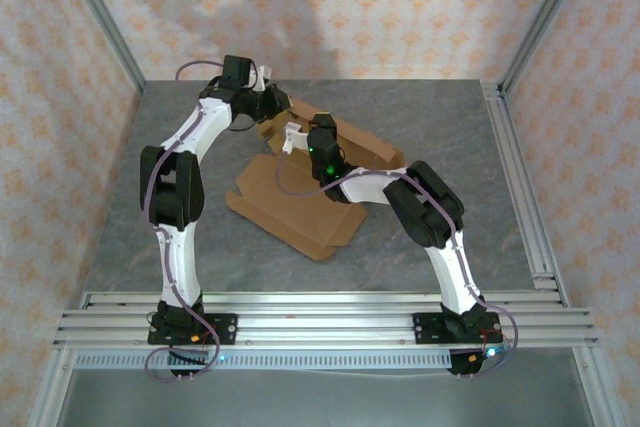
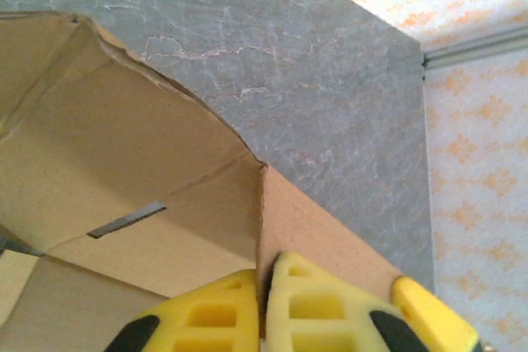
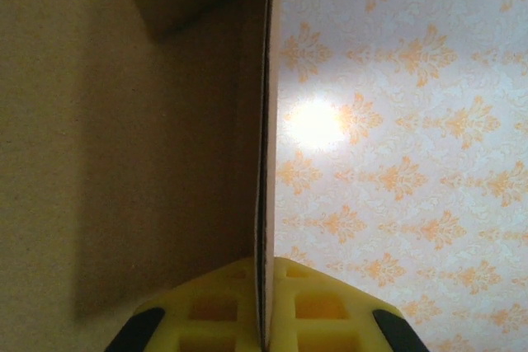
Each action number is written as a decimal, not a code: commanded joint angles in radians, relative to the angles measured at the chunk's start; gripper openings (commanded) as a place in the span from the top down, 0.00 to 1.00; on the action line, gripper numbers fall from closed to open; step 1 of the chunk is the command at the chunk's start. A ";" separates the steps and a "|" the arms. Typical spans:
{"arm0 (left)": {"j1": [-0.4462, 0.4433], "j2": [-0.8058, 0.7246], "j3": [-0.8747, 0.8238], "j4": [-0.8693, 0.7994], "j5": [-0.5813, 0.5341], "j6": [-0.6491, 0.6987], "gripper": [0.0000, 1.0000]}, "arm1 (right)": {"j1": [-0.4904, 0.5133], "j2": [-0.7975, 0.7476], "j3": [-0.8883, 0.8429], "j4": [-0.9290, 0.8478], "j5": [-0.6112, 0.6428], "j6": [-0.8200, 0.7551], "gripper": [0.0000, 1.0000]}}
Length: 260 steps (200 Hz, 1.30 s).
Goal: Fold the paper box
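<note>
Left fingers [image 2: 318,302]: yellow pads on either side of the thin edge of a raised cardboard panel, with a small gap beside the sheet.
Left gripper [image 2: 266,279]: partly open around the paper box [image 1: 300,212] at its far left corner, where two panels meet at a crease.
Right fingers [image 3: 214,307]: yellow pads closed tight on either side of a panel seen edge-on.
Right gripper [image 3: 265,274]: gripping the box at a raised panel in its far middle part, to the right of the left gripper.
Paper box: plain brown cardboard. Its near part lies flat and spread out, and its far flaps are lifted where the grippers are.
Slit [image 2: 128,220]: a short cut in the panel on the inner side of the box, left of the left gripper.
Left arm [image 1: 175,187]: curves round the box's left side and reaches its far edge.
Right arm [image 1: 430,212]: bends in from the box's right side, its wrist above the box's middle.
Table [image 1: 450,127]: grey and marbled, under the box and bare around it.
Rails [image 1: 320,312]: aluminium, on the near side of the box, carrying both arm bases.
Walls [image 3: 396,162]: pale with an orange pattern, behind the box and to both sides.
</note>
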 commanded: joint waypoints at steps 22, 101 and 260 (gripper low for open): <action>-0.013 -0.052 -0.022 -0.039 0.002 0.014 0.56 | 0.008 -0.032 0.020 -0.037 -0.004 0.006 1.00; 0.011 -0.368 -0.367 0.110 -0.388 0.023 0.04 | 0.003 -0.039 0.018 -0.044 -0.005 0.040 1.00; 0.098 -0.220 -0.527 0.274 -0.257 -0.046 0.09 | -0.012 -0.195 0.080 -0.423 -0.040 0.400 1.00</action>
